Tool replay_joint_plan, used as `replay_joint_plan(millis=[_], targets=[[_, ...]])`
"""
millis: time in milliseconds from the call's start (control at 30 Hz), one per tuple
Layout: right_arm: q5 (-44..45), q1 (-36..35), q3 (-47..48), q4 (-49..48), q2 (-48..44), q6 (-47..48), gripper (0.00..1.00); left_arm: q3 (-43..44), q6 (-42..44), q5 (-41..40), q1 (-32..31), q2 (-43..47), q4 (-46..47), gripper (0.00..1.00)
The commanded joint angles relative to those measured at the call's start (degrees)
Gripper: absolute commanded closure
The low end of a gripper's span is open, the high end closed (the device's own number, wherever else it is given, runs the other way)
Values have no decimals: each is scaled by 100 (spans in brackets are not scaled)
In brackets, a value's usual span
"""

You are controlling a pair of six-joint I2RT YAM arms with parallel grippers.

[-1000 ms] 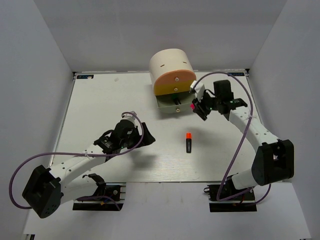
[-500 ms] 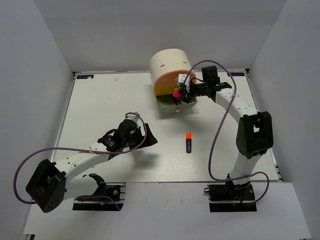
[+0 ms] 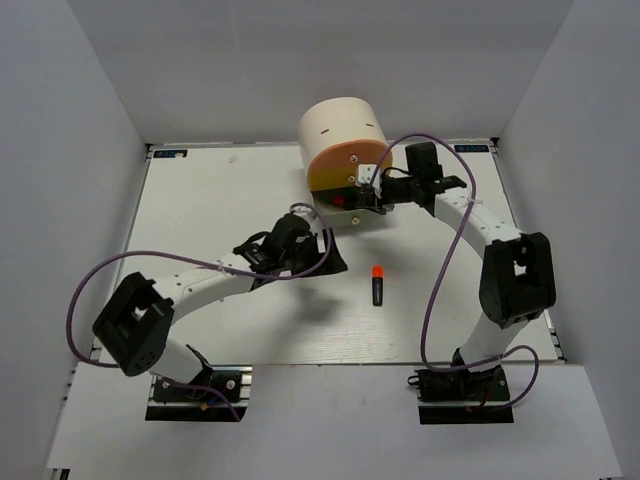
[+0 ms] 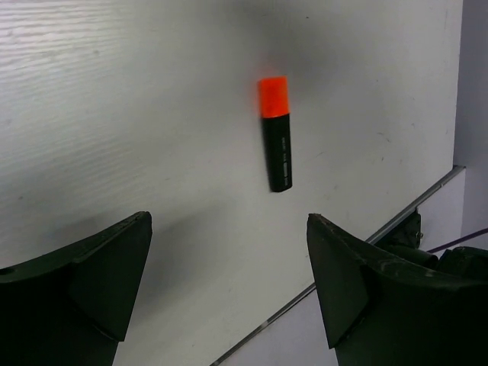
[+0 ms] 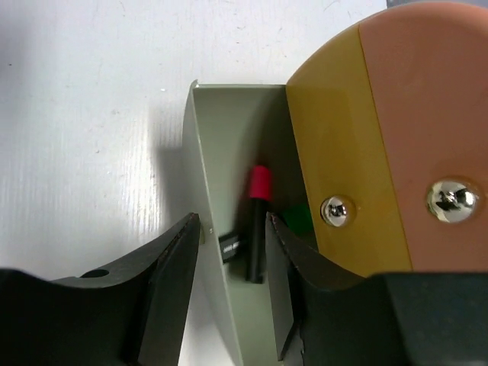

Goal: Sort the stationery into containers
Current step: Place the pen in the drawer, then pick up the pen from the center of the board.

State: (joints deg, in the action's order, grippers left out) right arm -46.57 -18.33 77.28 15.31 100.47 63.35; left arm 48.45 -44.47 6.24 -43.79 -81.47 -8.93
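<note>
The cream half-cylinder desk unit (image 3: pixel 340 130) stands at the back, its pale grey bottom drawer (image 3: pixel 322 209) pulled open. My right gripper (image 3: pixel 368 192) hovers open over that drawer (image 5: pixel 207 145). The pink-capped highlighter (image 5: pixel 256 229) lies in the drawer below the open jaws, beside a green cap (image 5: pixel 299 221) and a black item (image 5: pixel 230 245). The yellow front (image 5: pixel 335 137) and peach front (image 5: pixel 427 99) are shut. The orange-capped highlighter (image 3: pixel 378 285) lies on the table. My left gripper (image 3: pixel 335 262) is open and empty just left of it; it shows ahead in the left wrist view (image 4: pixel 276 133).
The white table (image 3: pixel 200 200) has grey walls at left, back and right. Its near edge (image 4: pixel 381 229) runs below and to the right of the orange highlighter in the left wrist view. Purple cables loop off both arms.
My right gripper carried the pink highlighter left over the open drawer and let it go; it now lies inside. My left arm has swung right toward the orange highlighter.
</note>
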Motion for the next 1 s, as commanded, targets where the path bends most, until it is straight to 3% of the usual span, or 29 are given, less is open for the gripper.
replay_joint_plan(millis=[0,33,100,133,167,200,300,400,433,467,533,733,967], targets=[[76,48,-256,-466,-571,-235,54,498,219,132,-217,-333,-30,9],[191,75,-361,-676,-746,-932,54,664,271,132,-305,-500,-30,10],[935,110,-362,-1132,-905,-1621,64,954,324,79,-454,-667,-152,13],[1200,241,-327,-1170,-976,-2834,73,1095,325,18,-516,-903,-275,14],[1820,285,-318,-1162,-1020,-3176,93,1410,394,-52,-647,-1045,-398,17],[1940,425,-388,-962,-1168,-3598,100,1579,395,-105,-701,-1203,-521,18],[2791,733,-853,-768,-1554,-4592,100,2228,395,-316,-867,-1862,-1022,27],[2977,1102,-1396,-495,-1994,-5077,100,2871,220,-421,-1113,-2511,-1523,37],[3021,1251,-1530,-450,-2161,-5348,89,3038,219,-474,-1166,-2688,-1672,39],[3065,1374,-1714,-328,-2258,-5438,71,3405,115,-553,-1219,-2864,-2048,39],[3127,1603,-2057,-309,-2600,-5579,63,3828,-53,-808,-1307,-3442,-2506,39],[2724,2096,-2849,-309,-3217,-5931,60,5085,-246,-1476,-1588,-4279,-3518,36],[2434,2325,-3087,-371,-3463,-6124,56,5526,-361,-1994,-1650,-4869,-4170,38]])
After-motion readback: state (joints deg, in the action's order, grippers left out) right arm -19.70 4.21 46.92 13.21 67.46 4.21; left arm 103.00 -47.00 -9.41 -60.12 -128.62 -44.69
